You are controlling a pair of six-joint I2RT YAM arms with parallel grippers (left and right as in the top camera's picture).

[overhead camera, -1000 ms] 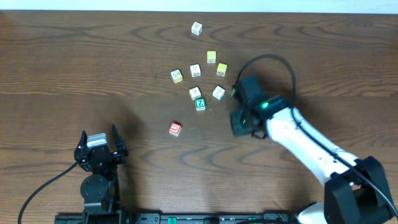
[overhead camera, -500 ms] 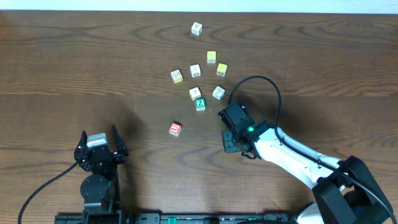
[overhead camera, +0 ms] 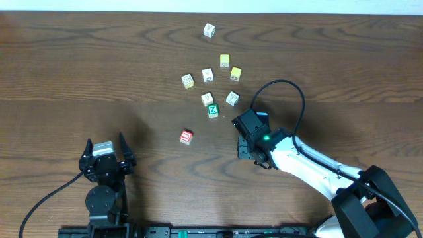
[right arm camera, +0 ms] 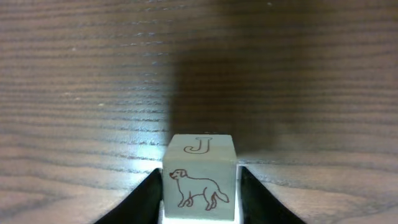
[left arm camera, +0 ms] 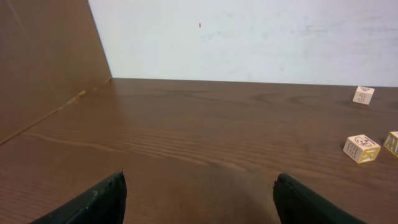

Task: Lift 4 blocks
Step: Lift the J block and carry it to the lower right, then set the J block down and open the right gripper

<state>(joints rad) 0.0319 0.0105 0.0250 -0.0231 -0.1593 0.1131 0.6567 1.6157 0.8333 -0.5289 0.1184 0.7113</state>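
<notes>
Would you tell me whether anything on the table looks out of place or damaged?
Nothing stands out. The blocks lie scattered singly on the table, each at its own angle, none visibly damaged; a J cube sits between the fingers of the right gripper.

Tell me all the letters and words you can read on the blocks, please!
"J": above the dog drawing on the dog block, right wrist view.
"Z": white letter on the green block, overhead view.
Red block: white mark, too blurred to read.
Remaining blocks: marks too small to read.
</notes>
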